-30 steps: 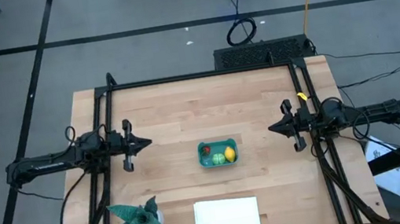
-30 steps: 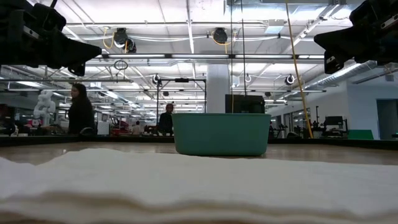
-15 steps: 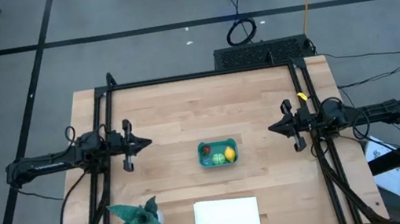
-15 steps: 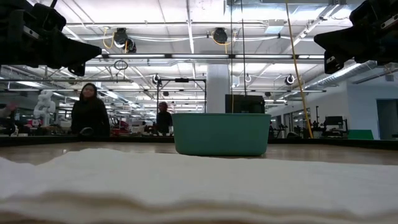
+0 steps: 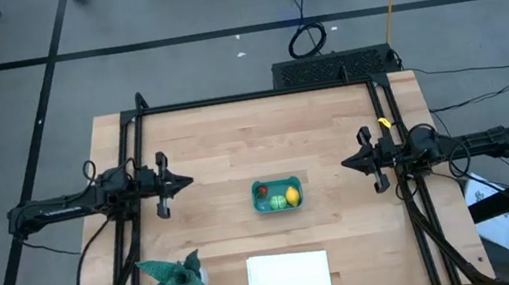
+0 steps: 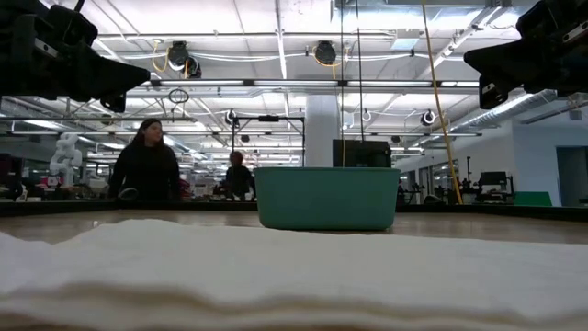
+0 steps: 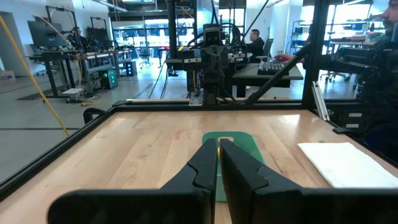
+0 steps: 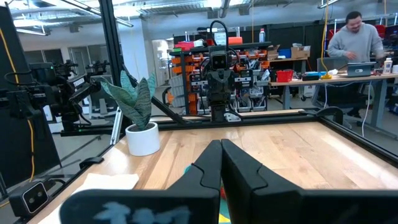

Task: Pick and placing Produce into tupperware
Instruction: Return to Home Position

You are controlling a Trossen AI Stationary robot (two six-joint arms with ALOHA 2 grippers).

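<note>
The teal tupperware (image 5: 277, 195) stands on its base at the middle of the wooden table; it also shows in the low view (image 6: 327, 197). Inside it lie the produce: a red piece (image 5: 263, 191), a light green round one (image 5: 278, 201) and a yellow one (image 5: 292, 195). My left gripper (image 5: 190, 181) hovers level at the table's left side, shut and empty, pointing toward the tub (image 7: 239, 146). My right gripper (image 5: 345, 162) hovers level at the right side, shut and empty, facing it from the other side.
A flat white cloth (image 5: 288, 274) lies near the front edge. A spiky teal-green plant in a white pot (image 5: 175, 276) stands at the front left. Black frame rails (image 5: 131, 161) run along the table's left, right and far sides. People are in the room behind (image 6: 147, 170).
Both arms and the tub have kept still. In the room behind the table, a person has walked toward the right.
</note>
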